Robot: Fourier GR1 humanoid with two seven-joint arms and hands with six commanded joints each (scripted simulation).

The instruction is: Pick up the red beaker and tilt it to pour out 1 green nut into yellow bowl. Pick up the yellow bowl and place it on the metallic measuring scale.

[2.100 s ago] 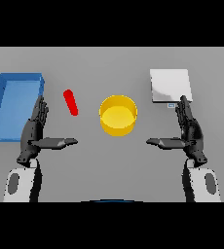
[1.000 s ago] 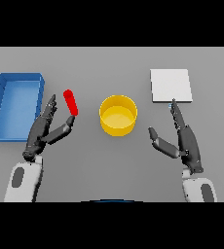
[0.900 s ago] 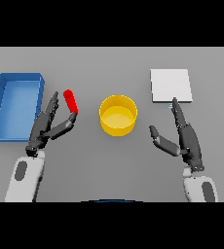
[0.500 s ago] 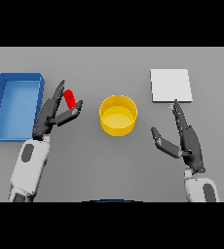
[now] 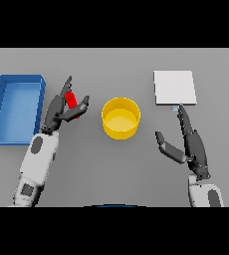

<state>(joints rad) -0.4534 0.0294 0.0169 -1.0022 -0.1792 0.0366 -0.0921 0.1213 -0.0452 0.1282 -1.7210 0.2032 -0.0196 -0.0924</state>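
On the grey worktop [image 5: 114, 169], the left hand [image 5: 61, 109] is open around the small red beaker [image 5: 70, 98], left of the round yellow bowl [image 5: 120, 117]; the right hand [image 5: 188, 142] rests with fingers spread wide below the square metallic scale [image 5: 173, 87].

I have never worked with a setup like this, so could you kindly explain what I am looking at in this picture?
This is a humanoid robot's own view, looking down from its head at a grey table. Its two white and grey arms come in from below, each ending in a dark hand. The left hand has its fingers open around a small red beaker, not yet closed on it. The right hand hangs open near a metallic measuring scale, the pale square plate. A yellow bowl stands in the middle, and a blue tray lies at the far left.
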